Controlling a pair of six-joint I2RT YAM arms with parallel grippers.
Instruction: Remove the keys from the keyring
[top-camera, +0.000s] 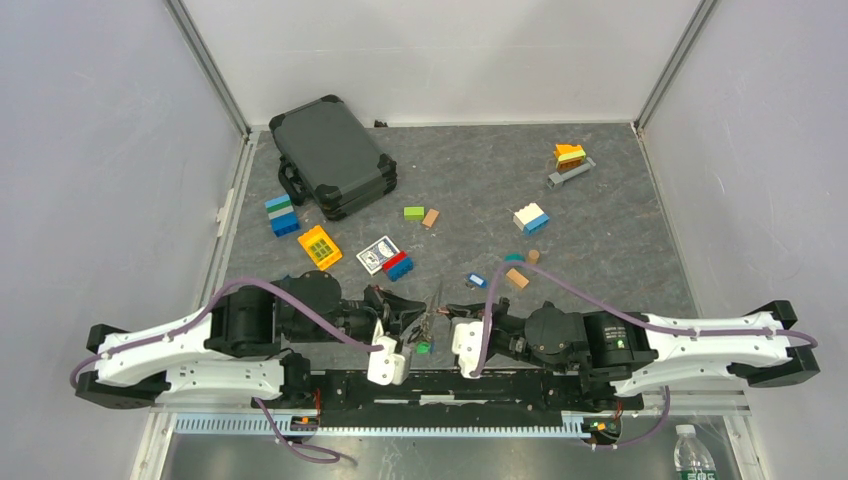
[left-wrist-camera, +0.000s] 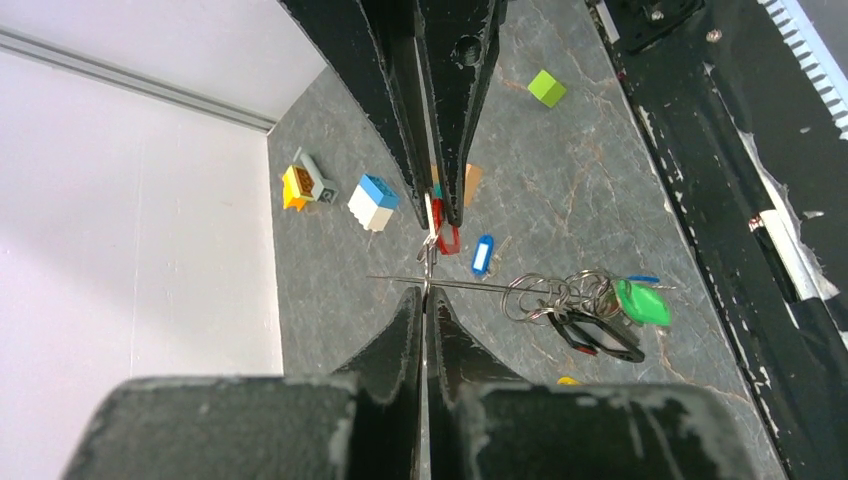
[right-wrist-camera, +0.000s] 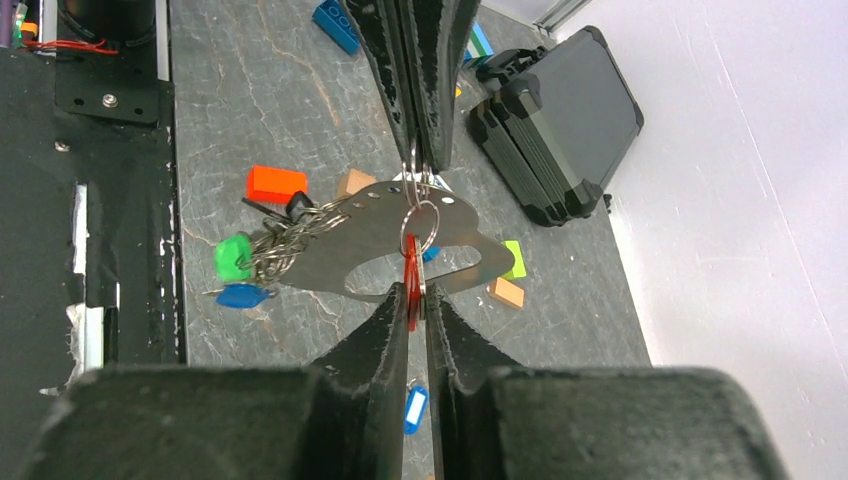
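- Black case (top-camera: 333, 157): on the table (top-camera: 480, 180), well beyond the keyring and off to its left.
- Left gripper (left-wrist-camera: 428, 255): on the keyring's left side. Jaws are closed hard, no gap visible, pinching the keyring's thin metal.
- Keyring (right-wrist-camera: 375, 235): flat thin grey metal, held above the table between the two grippers, close to the arm bases. It is edge-on in the left wrist view and broadside in the right wrist view.
- Key bunch: hangs from the keyring on a tangle of small rings, at the end nearer the bases. It includes a green key (right-wrist-camera: 232, 257), a blue key (right-wrist-camera: 243, 296) and a black key (right-wrist-camera: 292, 207).
- Red key (right-wrist-camera: 411, 285): on its own small ring through the keyring, apart from the bunch, lying in the right gripper's slot.
- Right gripper (right-wrist-camera: 416, 240): on the keyring's right side. Jaws are narrow, with a thin slit showing. Cannot tell whether they clamp the red key or only flank it.
- Loose blue-tagged key (top-camera: 477, 281): flat on the table, just beyond the keyring to its right.
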